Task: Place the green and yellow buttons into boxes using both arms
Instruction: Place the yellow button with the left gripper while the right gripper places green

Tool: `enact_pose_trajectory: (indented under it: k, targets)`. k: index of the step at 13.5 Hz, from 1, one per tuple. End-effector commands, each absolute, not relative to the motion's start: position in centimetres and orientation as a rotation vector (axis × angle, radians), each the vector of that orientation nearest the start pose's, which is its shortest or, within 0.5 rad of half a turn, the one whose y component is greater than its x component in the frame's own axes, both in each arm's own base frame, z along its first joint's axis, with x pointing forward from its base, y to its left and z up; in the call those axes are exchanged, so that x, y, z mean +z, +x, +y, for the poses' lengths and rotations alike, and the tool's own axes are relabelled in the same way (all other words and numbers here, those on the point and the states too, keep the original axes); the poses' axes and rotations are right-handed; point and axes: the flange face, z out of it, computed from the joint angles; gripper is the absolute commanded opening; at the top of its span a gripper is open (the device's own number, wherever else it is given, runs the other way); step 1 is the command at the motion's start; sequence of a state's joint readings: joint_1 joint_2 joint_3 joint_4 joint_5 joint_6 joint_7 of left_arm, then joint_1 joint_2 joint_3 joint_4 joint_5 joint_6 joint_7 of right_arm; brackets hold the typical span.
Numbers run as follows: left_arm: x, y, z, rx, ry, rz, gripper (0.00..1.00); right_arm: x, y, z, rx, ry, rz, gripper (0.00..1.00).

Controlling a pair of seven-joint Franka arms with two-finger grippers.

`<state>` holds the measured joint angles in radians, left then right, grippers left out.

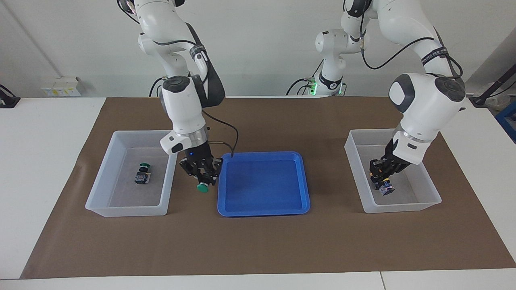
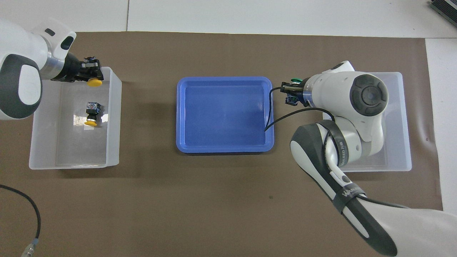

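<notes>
While one green button [image 1: 142, 174] lies loose on the floor of the bin [image 1: 100, 201] at the left of the facing view, a second green button [image 1: 202, 187] hangs cap down, clenched in the fingers of the right gripper [image 1: 203, 176], over the strip of brown mat [image 1: 258, 245] between that bin and the blue tray [image 1: 264, 209] at frame centre. In the overhead view this gripper [image 2: 293, 93] shows right of centre, just off the tray [image 2: 225, 149], with the green cap [image 2: 296, 80] at its tip. At the right of the facing view the left gripper [image 1: 382, 182] is held high above the other bin [image 1: 403, 207], its fingers grasping a yellow button [image 1: 385, 189]. From overhead, at upper left, the same gripper [image 2: 90, 73] holds that button [image 2: 94, 82] over the bin [image 2: 112, 117], and another yellow button [image 2: 92, 114] rests on the bin floor just below it in the frame. Tray and both bins sit on the mat, which covers the white tabletop [image 1: 40, 169].
</notes>
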<state>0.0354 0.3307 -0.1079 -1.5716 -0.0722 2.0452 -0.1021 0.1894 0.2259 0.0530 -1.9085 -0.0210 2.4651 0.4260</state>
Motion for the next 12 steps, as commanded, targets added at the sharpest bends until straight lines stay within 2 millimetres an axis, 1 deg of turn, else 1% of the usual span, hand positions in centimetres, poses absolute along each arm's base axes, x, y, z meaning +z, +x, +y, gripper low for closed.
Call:
enact_pose_trajectory:
  k: [1,2,3,4,6,8,9,10,11,12]
  targets:
    - [45.5,66.0,-1.3,-0.196,-3.247,0.067,0.00,41.5,60.8,8.6,-0.439,-3.053,0.134,0.00]
    - [44.9,66.0,-0.8,-0.209,-3.241,0.117,0.00,41.3,60.9,6.3,-0.408,-3.078,0.090,0.00]
    - [44.0,65.6,0.5,-0.218,-3.234,0.131,0.00,41.2,60.9,4.1,-0.351,-3.101,0.065,0.00]
    - [42.9,65.2,1.8,-0.224,-3.226,0.158,0.00,41.2,60.8,2.8,-0.316,-3.110,0.054,0.00]
    - [40.9,64.5,4.0,-0.257,-3.200,0.239,0.00,40.8,60.4,1.4,-0.245,-3.117,0.068,0.00]
    - [39.8,64.6,5.1,-0.281,-3.185,0.252,0.00,39.9,59.8,-0.6,-0.154,-3.126,0.100,0.00]
    - [39.2,64.4,5.6,-0.269,-3.186,0.241,0.00,39.5,59.4,-2.1,-0.112,-3.133,0.075,0.00]
    - [38.4,64.1,6.7,-0.278,-3.184,0.211,0.00,39.1,59.0,-3.4,-0.057,-3.139,0.041,0.00]
    - [36.8,63.5,7.4,-0.294,-3.179,0.188,0.00,38.8,58.5,-4.7,0.002,-3.150,0.029,0.00]
    - [35.4,63.0,7.6,-0.319,-3.170,0.177,0.00,38.7,57.7,-6.7,0.077,-3.146,0.023,0.00]
